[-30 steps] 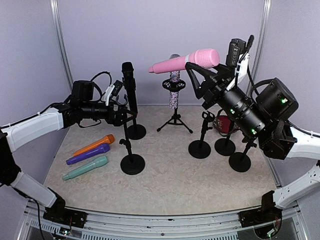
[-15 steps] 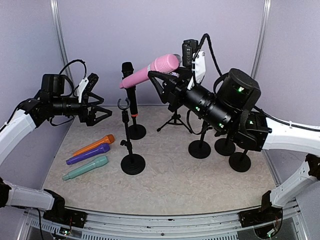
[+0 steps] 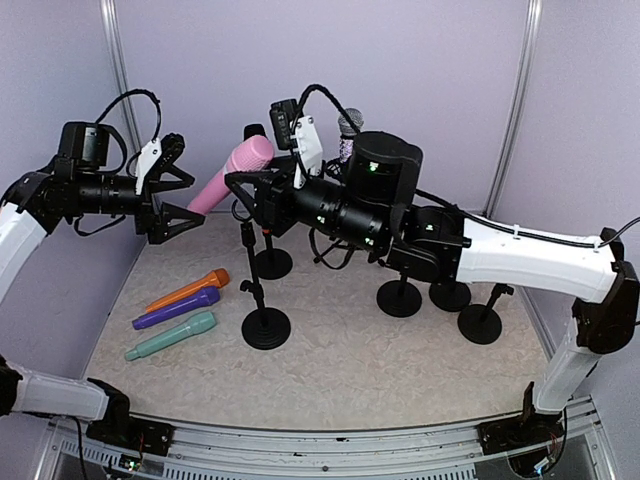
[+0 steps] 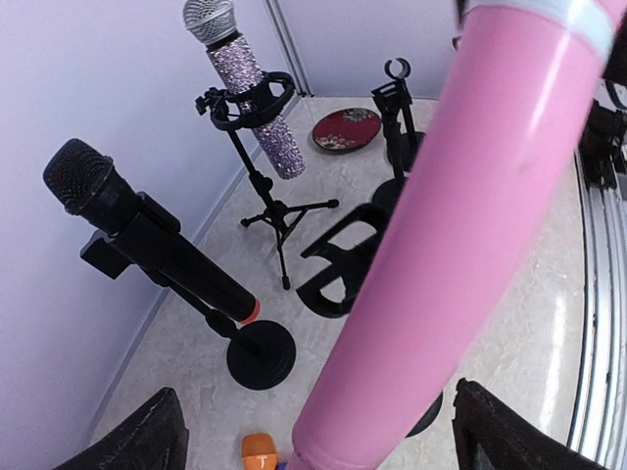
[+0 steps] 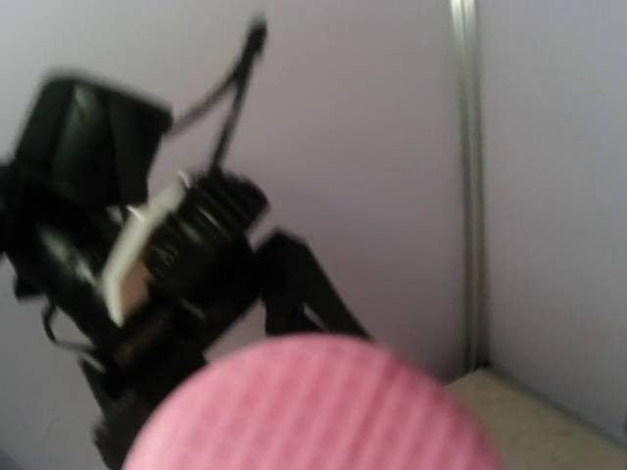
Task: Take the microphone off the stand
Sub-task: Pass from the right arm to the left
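- The desk [image 3: 350, 380] has a pale marbled top, with the arm bases along its near edge.
- The right arm [image 3: 500, 250] reaches from the near right corner across the desk toward the far left corner.
- The right gripper [image 3: 242, 190] is clamped on the pink microphone [image 3: 225, 180], gripping the shaft just below the head. Its own wrist view is blurred and shows the pink head [image 5: 313, 406] filling the bottom of the frame.
- The left arm [image 3: 30, 205] hangs over the left edge. The left gripper [image 3: 198, 197] has its jaws spread wide.
- The pink microphone is off any stand, in the air above the far left part of the desk. Its head tilts up to the right and its tail points down to the left.
- In the left wrist view the shaft [image 4: 460, 255] runs between the left fingers [image 4: 142, 436], with a gap on each side and neither finger touching it.
- A glitter microphone [image 4: 250, 88] stands upright in a tripod stand at the far edge.
- A black microphone [image 4: 147, 245] leans in a round-based stand near the far left corner.
- An empty stand [image 3: 265, 325] is left of centre, and three more round-based stands [image 3: 450, 293] cluster toward the right edge.
- An orange microphone [image 3: 188, 290], a purple microphone [image 3: 176, 308] and a teal microphone [image 3: 170, 335] lie side by side near the left edge.
- A small red dish [image 4: 346, 128] lies toward the far right.
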You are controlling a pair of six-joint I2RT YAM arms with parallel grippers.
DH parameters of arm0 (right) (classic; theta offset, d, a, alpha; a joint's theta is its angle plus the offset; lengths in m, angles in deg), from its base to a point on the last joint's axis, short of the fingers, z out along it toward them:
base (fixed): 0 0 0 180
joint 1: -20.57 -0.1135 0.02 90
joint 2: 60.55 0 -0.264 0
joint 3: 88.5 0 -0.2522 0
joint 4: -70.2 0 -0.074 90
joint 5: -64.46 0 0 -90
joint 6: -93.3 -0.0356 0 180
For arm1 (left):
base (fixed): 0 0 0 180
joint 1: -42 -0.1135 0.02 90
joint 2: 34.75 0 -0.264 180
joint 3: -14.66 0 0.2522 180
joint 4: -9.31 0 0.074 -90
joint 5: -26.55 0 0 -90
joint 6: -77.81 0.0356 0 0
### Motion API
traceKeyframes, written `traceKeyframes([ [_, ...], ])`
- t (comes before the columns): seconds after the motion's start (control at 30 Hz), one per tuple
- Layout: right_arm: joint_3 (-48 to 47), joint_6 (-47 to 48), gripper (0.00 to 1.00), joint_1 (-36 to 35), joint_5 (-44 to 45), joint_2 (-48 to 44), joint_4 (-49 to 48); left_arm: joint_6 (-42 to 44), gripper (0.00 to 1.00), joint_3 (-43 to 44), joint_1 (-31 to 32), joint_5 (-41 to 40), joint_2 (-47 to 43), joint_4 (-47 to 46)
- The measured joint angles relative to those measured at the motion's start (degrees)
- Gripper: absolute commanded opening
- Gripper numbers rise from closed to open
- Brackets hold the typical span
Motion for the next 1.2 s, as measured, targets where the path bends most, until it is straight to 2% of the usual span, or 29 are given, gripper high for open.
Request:
traceKeyframes([
  [0.17, -3.28, -2.62, 0.00, 0.83, -3.96, 5.31, 2.08, 7.10, 0.64, 0.85, 1.09, 0.83, -1.68, 7.04],
  [0.33, -7.13, -4.81, 0.00, 1.22, -8.35, 9.97, 3.23, 10.84, 0.60, 0.68, 2.69, 1.22, -2.80, 10.51],
  [0.4, -8.15, -5.60, 0.00, 1.25, -9.77, 11.06, 3.30, 11.21, 0.48, 0.24, 2.71, 1.20, -3.04, 10.78],
  [0.5, -8.55, -6.21, 0.02, 1.25, -11.43, 11.67, 3.50, 11.67, 0.19, -0.87, 2.73, 0.61, -3.08, 10.78],
  [0.57, -8.55, -6.34, 0.23, 1.25, -11.78, 11.76, 3.98, 11.43, 0.08, -1.49, 2.73, -0.02, -3.08, 10.60],
  [0.6, -8.55, -6.38, 0.35, 1.25, -11.98, 11.80, 4.22, 11.52, 0.06, -1.77, 2.73, -0.39, -3.13, 10.47],
  [0.67, -8.55, -6.05, 0.51, 1.36, -12.15, 11.85, 4.76, 10.91, 0.03, -2.40, 2.73, -1.11, -3.19, 9.70],
  [0.77, -8.55, -5.62, 0.63, 1.55, -11.17, 11.80, 5.88, 10.91, 0.00, -4.13, 2.51, -2.40, -3.26, 8.44],
  [0.9, -5.60, -5.38, 0.67, 1.64, -7.39, 9.27, 5.79, 12.61, 0.00, -7.93, -1.73, -4.90, -3.28, 7.48],
  [1.07, 0.61, -4.68, 0.67, 1.62, -0.92, 1.70, 5.79, 16.94, 0.00, -15.74, -11.37, -8.61, -3.32, 7.19],
  [1.2, 2.93, -4.39, 0.67, 1.70, 3.04, -1.73, 5.70, 22.60, 0.00, -21.03, -14.19, -11.04, -3.89, 8.41],
])
